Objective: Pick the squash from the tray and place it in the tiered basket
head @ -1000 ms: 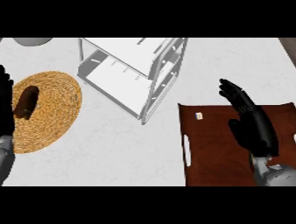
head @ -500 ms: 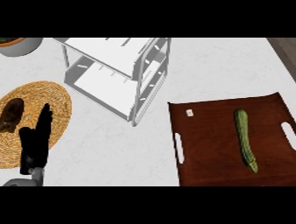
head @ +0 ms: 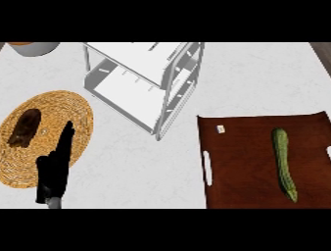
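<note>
A long green squash [head: 284,163] lies lengthwise on the right half of a dark brown tray [head: 241,166] at the lower right. The white tiered basket [head: 145,83] stands at the upper middle, its shelves bare. My left hand [head: 55,171] shows at the lower left, fingers straight and pointing up, over the edge of a woven mat. It holds nothing. My right hand is out of the picture.
A round woven mat [head: 60,105] at the left carries a dark brown oblong item [head: 24,128]. A pale plant pot peeks in at the top left corner. A small white tag [head: 220,129] sits near the tray's upper left.
The right hand, over the tray a second ago, has left the view and uncovered the squash. The view has shifted slightly; the left hand stays open at the lower left.
</note>
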You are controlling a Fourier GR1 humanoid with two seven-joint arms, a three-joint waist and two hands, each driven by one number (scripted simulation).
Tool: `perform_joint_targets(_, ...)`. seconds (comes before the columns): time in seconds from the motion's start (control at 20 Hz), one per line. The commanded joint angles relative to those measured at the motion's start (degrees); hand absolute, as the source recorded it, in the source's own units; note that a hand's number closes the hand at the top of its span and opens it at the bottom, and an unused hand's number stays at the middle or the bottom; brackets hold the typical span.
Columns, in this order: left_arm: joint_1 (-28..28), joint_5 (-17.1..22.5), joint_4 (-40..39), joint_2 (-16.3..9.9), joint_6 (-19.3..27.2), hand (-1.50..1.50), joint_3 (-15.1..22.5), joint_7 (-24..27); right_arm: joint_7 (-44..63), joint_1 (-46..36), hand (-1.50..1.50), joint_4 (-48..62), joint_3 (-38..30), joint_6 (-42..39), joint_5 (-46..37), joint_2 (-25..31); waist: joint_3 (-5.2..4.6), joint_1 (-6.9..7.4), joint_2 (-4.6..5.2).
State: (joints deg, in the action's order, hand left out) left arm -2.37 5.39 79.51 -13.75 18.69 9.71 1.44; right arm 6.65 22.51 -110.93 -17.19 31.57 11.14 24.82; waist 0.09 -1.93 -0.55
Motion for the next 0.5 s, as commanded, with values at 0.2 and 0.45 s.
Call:
perform_joint_targets(0.2,-1.8,-0.2,0.5,0.2,-1.3,0.00,1.5,-1.4,22.8,12.0,-1.50,-10.5,6.2,-7.6,-10.7,16.5,-0.58,2.58,1.02)
perform_joint_targets(0.45,-0.7,-1.5,0.6,1.2,-1.0,0.00,2.9,-2.3,40.2,12.6,-1.50,-16.8,7.3,-10.0,-19.2,25.0,-0.44,3.17,1.13)
